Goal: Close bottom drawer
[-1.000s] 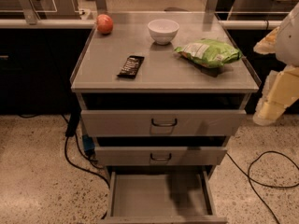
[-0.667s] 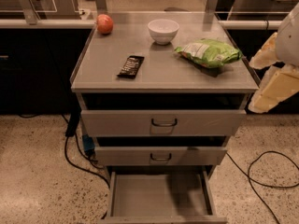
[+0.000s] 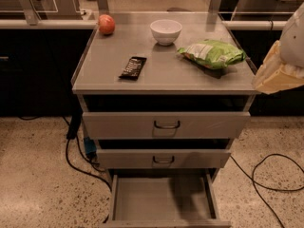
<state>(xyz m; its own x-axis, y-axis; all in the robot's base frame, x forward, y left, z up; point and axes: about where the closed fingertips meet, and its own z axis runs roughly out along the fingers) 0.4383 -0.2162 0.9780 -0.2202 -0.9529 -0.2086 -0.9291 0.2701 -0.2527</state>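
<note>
The bottom drawer (image 3: 161,205) of the grey metal cabinet (image 3: 164,82) is pulled out toward me, showing its flat, empty grey floor. Above it, the middle drawer (image 3: 164,159) and the top drawer (image 3: 166,125) each stand slightly out. A cream and white part of my arm (image 3: 278,72) hangs at the right edge, beside the cabinet top's right corner and well above the bottom drawer. That part is my gripper itself.
On the cabinet top lie a red apple (image 3: 107,24), a white bowl (image 3: 166,31), a green chip bag (image 3: 212,54) and a dark snack bar (image 3: 132,67). Black cables run over the speckled floor at the right (image 3: 270,175) and left (image 3: 78,151). Dark counters stand behind.
The gripper at the right edge has stayed in place while its fingers have moved closer together. The drawers and the objects have not moved.
</note>
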